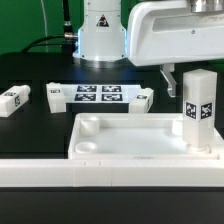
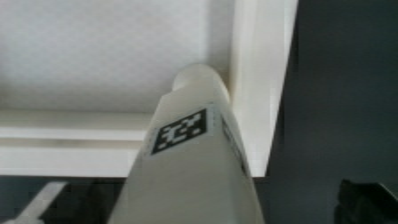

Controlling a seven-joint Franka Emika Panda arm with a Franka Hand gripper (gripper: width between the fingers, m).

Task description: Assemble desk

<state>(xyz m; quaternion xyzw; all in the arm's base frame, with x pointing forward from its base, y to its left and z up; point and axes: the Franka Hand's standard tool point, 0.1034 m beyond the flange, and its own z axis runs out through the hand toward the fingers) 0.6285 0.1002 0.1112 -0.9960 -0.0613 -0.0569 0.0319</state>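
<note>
one white square leg [image 1: 201, 108] with a black-and-white tag stands upright in the rimmed tabletop [image 1: 120, 135], at its corner on the exterior view's right. fingers [image 1: 169, 80] spread apart, clamping nothing. loose legs [image 1: 143, 99] lie farther back on the black counter [image 1: 30, 125].

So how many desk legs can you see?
4. One upright leg stands in the tabletop's corner at the exterior view's right. Three lie on the table: a far-left leg, plus a left-side leg and a right-side leg flanking the marker board. None looks hidden.
</note>
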